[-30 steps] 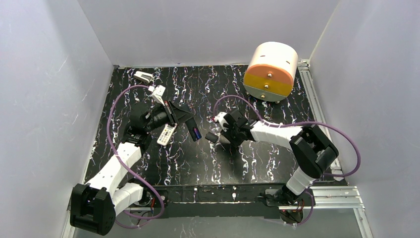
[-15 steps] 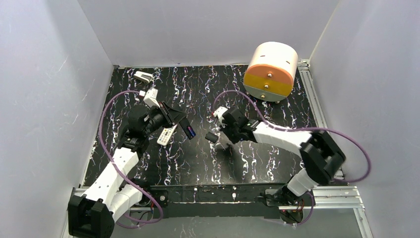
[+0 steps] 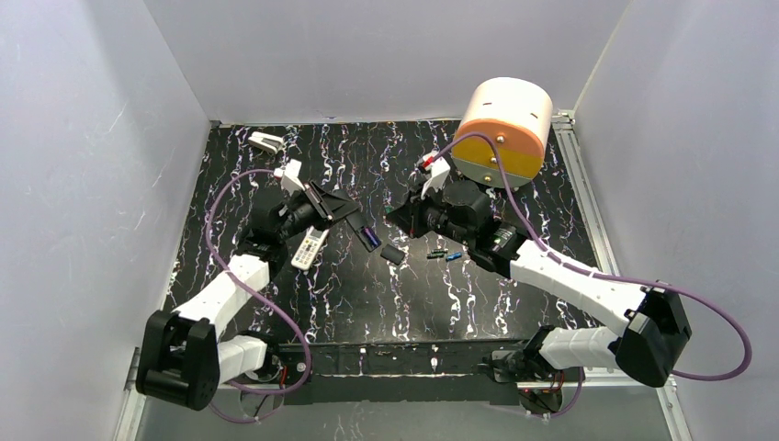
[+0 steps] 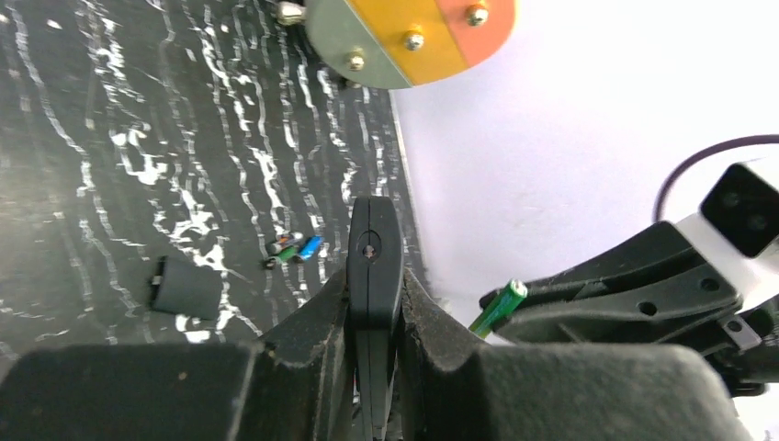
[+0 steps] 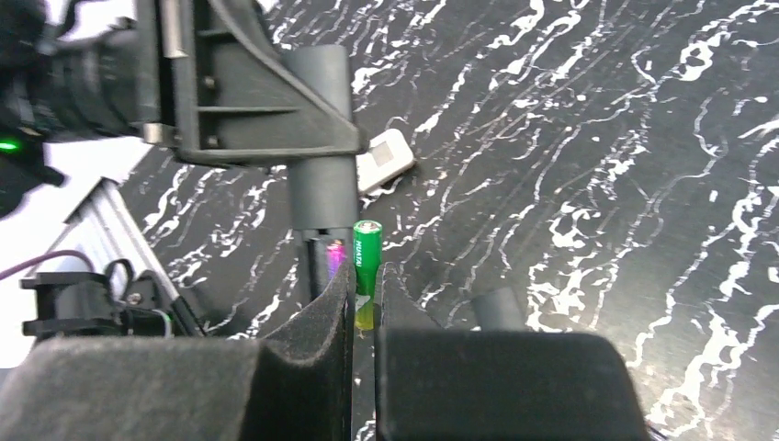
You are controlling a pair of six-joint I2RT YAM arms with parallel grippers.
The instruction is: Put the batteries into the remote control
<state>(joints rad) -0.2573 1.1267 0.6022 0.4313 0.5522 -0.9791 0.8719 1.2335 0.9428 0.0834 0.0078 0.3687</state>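
Within the right gripper [image 5: 366, 276], one green battery [image 5: 367, 243]

Black cap [image 3: 392, 254] and loose batteries [image 3: 453, 256] clutter the middle mat [image 3: 367, 303].

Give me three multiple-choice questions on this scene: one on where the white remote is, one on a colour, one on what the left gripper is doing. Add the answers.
1. Where is the white remote control?
A. Inside the round drawer box
B. Flat on the table
C. Leaning on the back wall

2. What colour is the battery in the right gripper?
A. Blue
B. Red
C. Green

3. The left gripper is:
A. Shut on the long black strip
B. Open over the table
C. Shut on the white remote control

Answers:
1 B: the top view shows it lying on the table.
2 C: the right wrist view shows a green battery pinched upright.
3 A: the left wrist view shows the strip clamped in it.
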